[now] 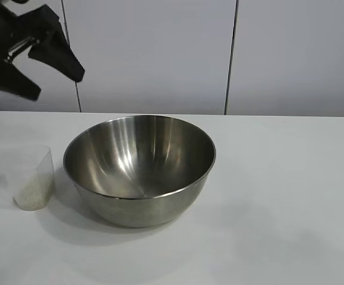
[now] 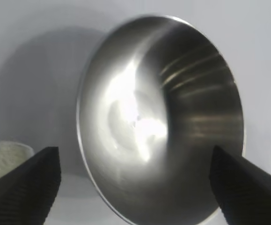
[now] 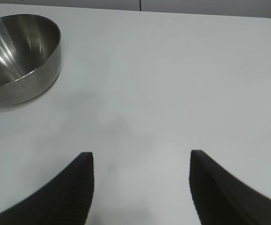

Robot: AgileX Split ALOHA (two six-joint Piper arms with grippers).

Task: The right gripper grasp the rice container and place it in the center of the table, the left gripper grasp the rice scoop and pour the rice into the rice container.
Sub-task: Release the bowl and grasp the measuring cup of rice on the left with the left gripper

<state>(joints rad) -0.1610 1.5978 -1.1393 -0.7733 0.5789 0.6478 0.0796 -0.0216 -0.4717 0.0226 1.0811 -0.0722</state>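
Steel rice container (image 1: pixel 139 169) sits upright and empty near the middle of the white table (image 1: pixel 290 196). Just beside it, toward the table's left edge, stands the clear rice scoop (image 1: pixel 34 178) with rice (image 1: pixel 32 193) inside. Left gripper (image 1: pixel 56 80) hangs above the scoop, fingers spread wide, holding nothing. Right gripper (image 3: pixel 140 187) hovers over bare tabletop, well apart from the bowl, jaws parted and empty.
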